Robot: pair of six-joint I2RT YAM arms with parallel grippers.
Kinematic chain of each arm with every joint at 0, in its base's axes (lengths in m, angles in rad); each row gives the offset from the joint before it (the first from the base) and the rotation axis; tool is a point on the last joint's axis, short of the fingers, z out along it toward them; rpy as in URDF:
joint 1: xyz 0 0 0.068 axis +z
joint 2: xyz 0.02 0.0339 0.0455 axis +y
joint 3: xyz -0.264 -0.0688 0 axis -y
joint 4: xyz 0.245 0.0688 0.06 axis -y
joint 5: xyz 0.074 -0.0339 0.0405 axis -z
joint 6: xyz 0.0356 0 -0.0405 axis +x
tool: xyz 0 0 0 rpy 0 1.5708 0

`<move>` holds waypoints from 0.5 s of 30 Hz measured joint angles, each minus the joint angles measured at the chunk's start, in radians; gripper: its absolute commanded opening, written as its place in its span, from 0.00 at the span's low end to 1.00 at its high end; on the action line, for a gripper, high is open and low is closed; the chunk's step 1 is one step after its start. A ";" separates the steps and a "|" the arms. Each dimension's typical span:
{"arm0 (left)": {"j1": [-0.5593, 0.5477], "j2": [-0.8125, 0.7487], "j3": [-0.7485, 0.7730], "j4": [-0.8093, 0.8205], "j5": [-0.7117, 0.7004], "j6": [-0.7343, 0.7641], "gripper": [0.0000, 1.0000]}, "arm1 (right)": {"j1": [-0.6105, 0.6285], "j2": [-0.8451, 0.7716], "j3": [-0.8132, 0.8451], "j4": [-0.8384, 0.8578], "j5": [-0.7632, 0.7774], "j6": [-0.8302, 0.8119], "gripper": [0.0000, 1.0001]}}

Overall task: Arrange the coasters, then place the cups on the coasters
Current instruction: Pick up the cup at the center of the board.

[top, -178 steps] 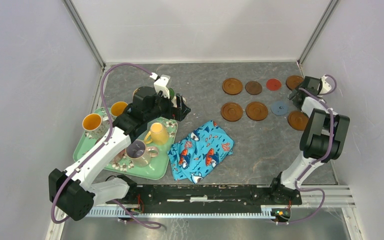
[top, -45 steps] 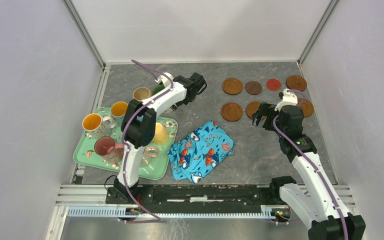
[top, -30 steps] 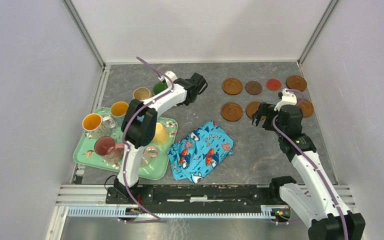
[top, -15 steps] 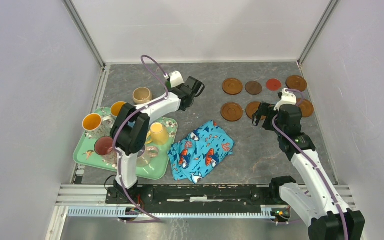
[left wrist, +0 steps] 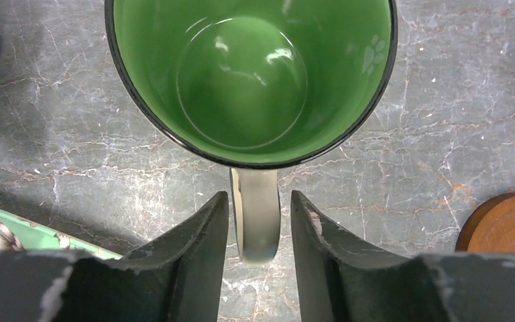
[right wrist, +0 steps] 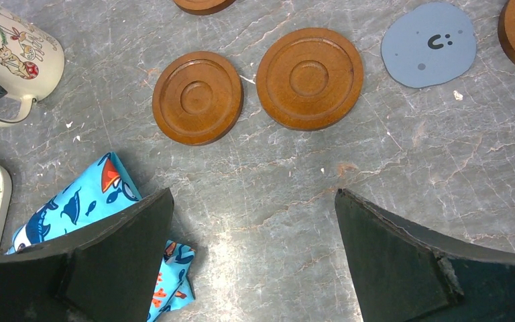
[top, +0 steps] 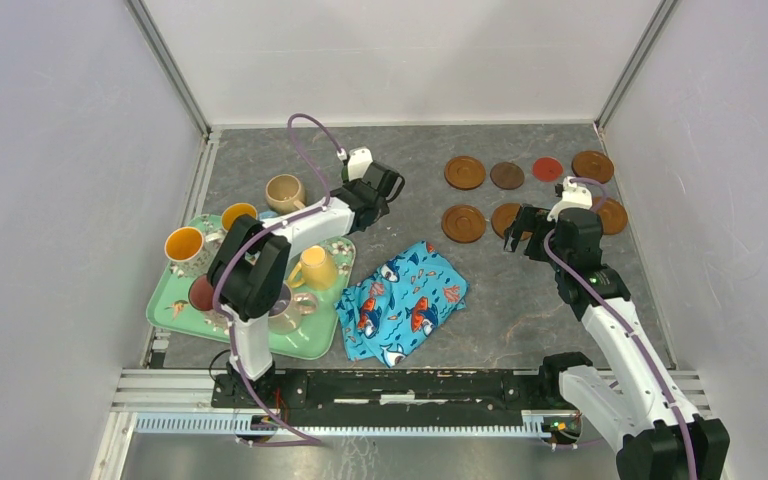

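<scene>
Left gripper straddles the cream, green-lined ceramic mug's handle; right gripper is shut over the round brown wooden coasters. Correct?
No: the right gripper is open, not shut, over the round brown wooden coasters; the right wrist view shows it. The left gripper does straddle the handle of the cream, green-lined ceramic mug.

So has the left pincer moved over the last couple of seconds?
Yes. The left pincer slid slightly away from the back wall, toward the fish cloth.

cream mug (left wrist: pixel 251 80) (green inside) stands upright — brown coasters (right wrist: pixel 308 77) lie flat nearby.
</scene>
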 measured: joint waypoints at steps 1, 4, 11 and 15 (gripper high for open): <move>-0.001 -0.003 -0.007 0.005 0.002 0.007 0.53 | 0.000 0.000 0.000 0.000 0.000 0.000 0.98; -0.002 -0.011 -0.023 0.011 0.006 0.020 0.59 | 0.000 0.000 0.000 0.000 0.000 -0.001 0.98; -0.002 -0.011 -0.035 0.026 0.017 0.068 0.60 | 0.000 0.000 0.001 -0.001 -0.002 -0.007 0.98; -0.002 -0.011 -0.035 0.029 0.022 0.089 0.58 | 0.000 -0.002 0.015 -0.008 -0.008 -0.008 0.98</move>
